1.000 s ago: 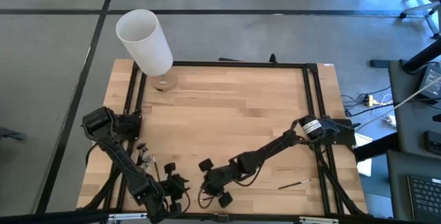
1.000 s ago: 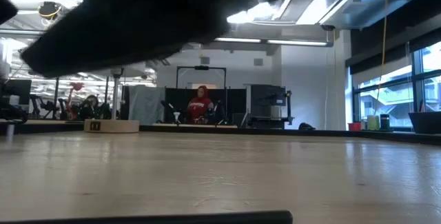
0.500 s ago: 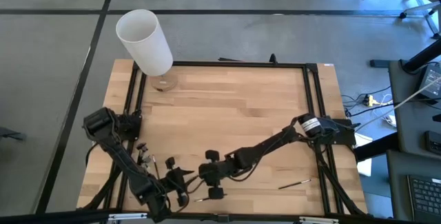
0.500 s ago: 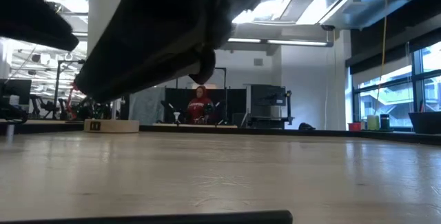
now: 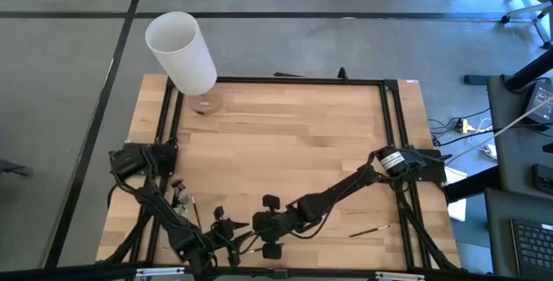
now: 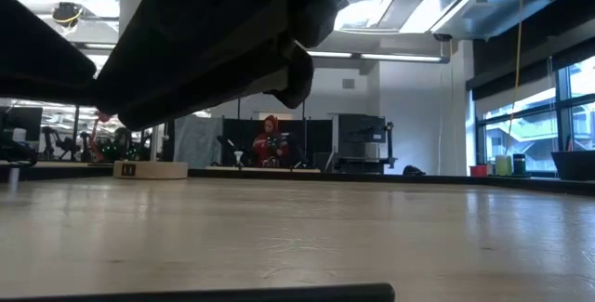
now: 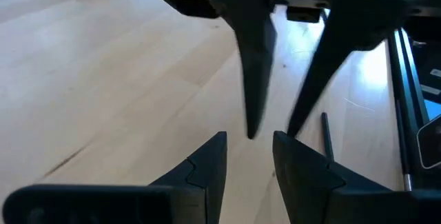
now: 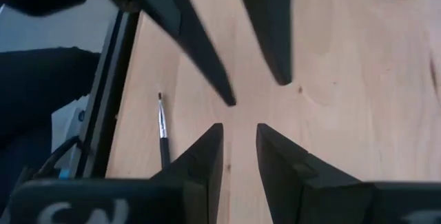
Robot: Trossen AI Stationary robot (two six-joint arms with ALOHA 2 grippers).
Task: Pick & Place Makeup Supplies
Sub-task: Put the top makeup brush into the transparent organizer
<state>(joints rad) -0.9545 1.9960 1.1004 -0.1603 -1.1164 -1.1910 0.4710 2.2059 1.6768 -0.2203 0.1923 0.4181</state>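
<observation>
My left gripper [image 5: 238, 233] [image 7: 249, 148] and my right gripper [image 5: 256, 226] [image 8: 239, 138] meet tip to tip just above the table by its near edge. Each is open by a narrow gap with nothing between the fingers. One thin dark makeup brush [image 8: 163, 131] [image 7: 325, 138] lies flat on the wood beside them, toward the near edge. Another brush [image 5: 368, 229] lies flat farther toward the table's right. A third brush shows beside my left arm, at the table's left. In the low view the arms are only a dark mass [image 6: 186, 42] overhead.
The tall white cylinder [image 5: 181, 52] stands at the far left corner. A black frame rail [image 5: 298, 80] runs around the table, and its near side [image 7: 401, 93] passes close to the grippers. Bare wood [image 5: 294, 134] fills the middle. A person in red [image 6: 270, 142] sits far behind.
My left gripper has moved a little toward the table's right, closing on my right gripper at about the same height. My right gripper has turned slightly while staying near the same spot. The brushes have not moved.
</observation>
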